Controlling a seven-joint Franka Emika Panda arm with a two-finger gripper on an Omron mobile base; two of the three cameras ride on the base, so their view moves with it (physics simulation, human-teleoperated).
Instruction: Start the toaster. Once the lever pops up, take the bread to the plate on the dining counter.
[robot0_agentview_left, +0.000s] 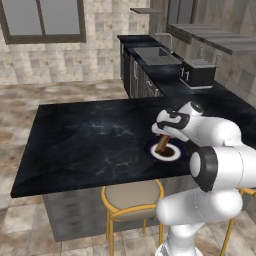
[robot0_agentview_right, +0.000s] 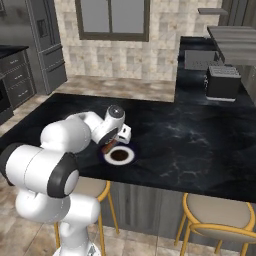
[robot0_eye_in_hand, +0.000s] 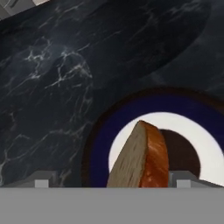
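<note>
The bread (robot0_eye_in_hand: 140, 162), a tan slice with a brown crust, stands on edge over the white, blue-rimmed plate (robot0_eye_in_hand: 100, 144) on the black marble dining counter (robot0_agentview_left: 90, 140). My gripper (robot0_eye_in_hand: 112, 181) is open, its fingertips spread wide either side of the slice, with a clear gap on the left. From the base views, the gripper (robot0_agentview_left: 162, 137) (robot0_agentview_right: 111, 142) points down at the plate (robot0_agentview_left: 172, 156) (robot0_agentview_right: 125, 159), and the bread (robot0_agentview_left: 162, 145) (robot0_agentview_right: 107, 148) leans tilted into it. The black toaster (robot0_agentview_left: 197, 74) (robot0_agentview_right: 222, 82) sits far back on the wall countertop.
Yellow-framed stools (robot0_agentview_left: 132, 197) (robot0_agentview_right: 220, 215) stand under the counter's near edge. A sink (robot0_agentview_left: 155, 55) lies beyond the toaster on the wall countertop. Dark cabinets and a fridge (robot0_agentview_right: 45, 45) line the far left. The dining counter (robot0_agentview_right: 200, 145) stretches wide around the plate.
</note>
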